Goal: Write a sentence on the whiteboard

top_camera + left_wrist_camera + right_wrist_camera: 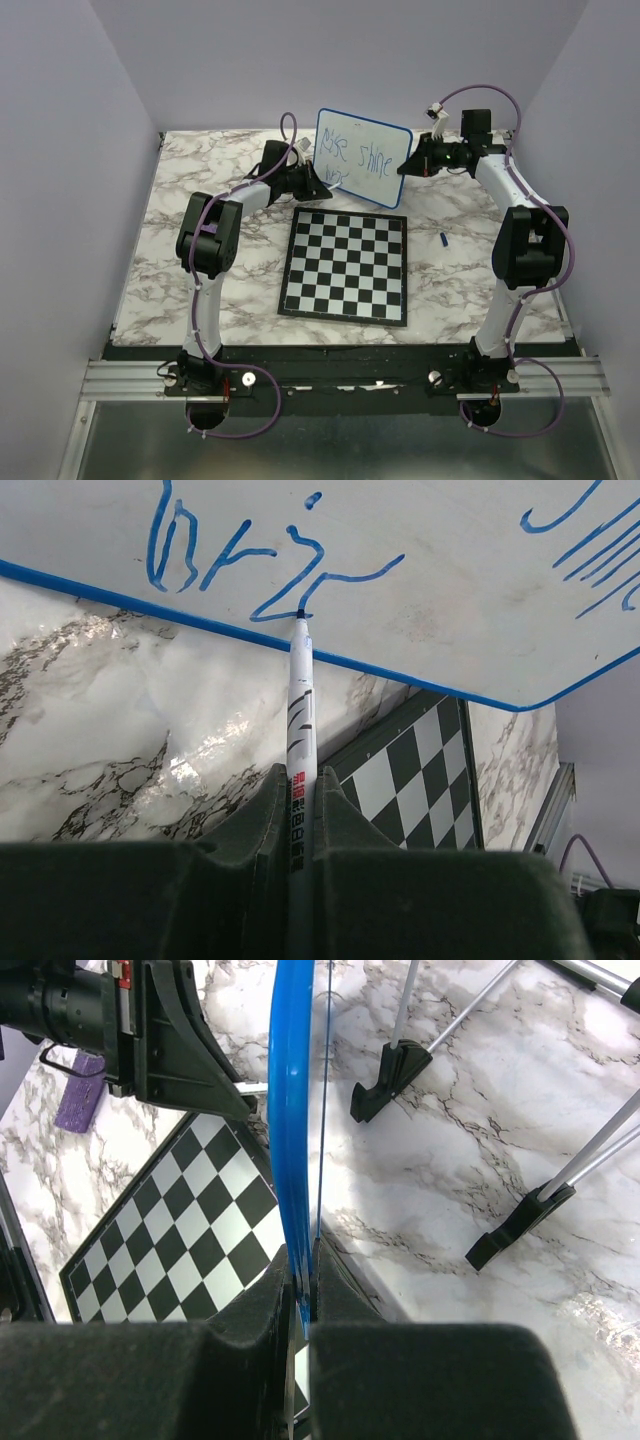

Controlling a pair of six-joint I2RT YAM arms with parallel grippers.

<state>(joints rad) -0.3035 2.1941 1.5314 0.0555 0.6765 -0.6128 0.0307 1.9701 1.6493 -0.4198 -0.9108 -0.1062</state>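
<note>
I log: left gripper (300, 792) pinching marker (300, 715), tip touching whiteboard (450, 570); right gripper (303, 1282) pinching that whiteboard's edge.

I read the blue handwritten sentence (372, 155) on the whiteboard (385, 187) as roughly "Rise shine"; the word beneath is unclear. The print on the marker (299, 720) is illegible to me.
</note>
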